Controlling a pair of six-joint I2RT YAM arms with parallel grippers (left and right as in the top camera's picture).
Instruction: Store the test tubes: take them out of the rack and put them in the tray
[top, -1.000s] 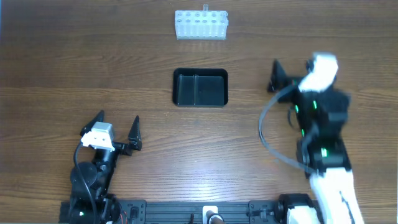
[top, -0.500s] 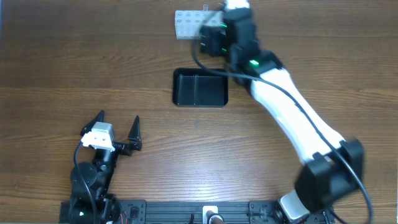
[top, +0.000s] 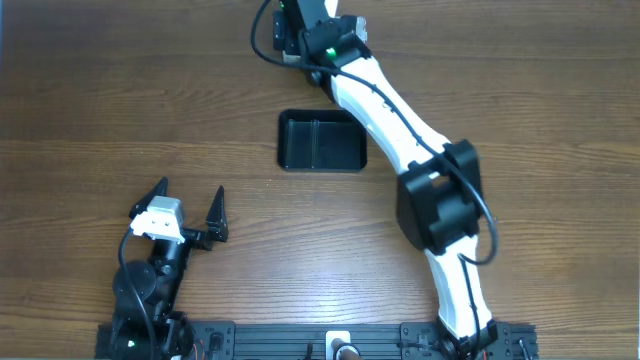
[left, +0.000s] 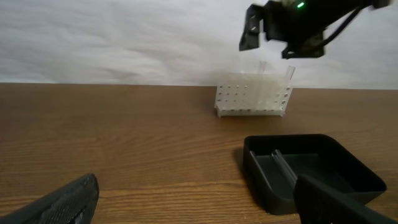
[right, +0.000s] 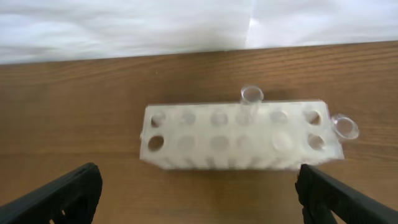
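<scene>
A white test tube rack (right: 239, 143) stands at the table's far edge. One clear tube (right: 251, 96) sticks up from its back row, and a second tube (right: 345, 127) sits at one end of the rack. My right gripper (right: 199, 205) hangs open above the rack, fingers wide on either side of it; in the top view the right gripper (top: 300, 25) is at the far middle. The black tray (top: 322, 141), split by a ridge, lies nearer the middle. My left gripper (top: 190, 205) stands open at the near left, holding nothing.
From the left wrist, the rack (left: 254, 99) shows beyond the tray (left: 311, 168), with the right gripper (left: 283, 28) above it. The right arm (top: 390, 110) stretches diagonally past the tray's right side. Bare wooden table (top: 120, 90) lies all around.
The right arm has swung from the table's right side up and across to the far middle, over the rack. The left arm has stayed still.
</scene>
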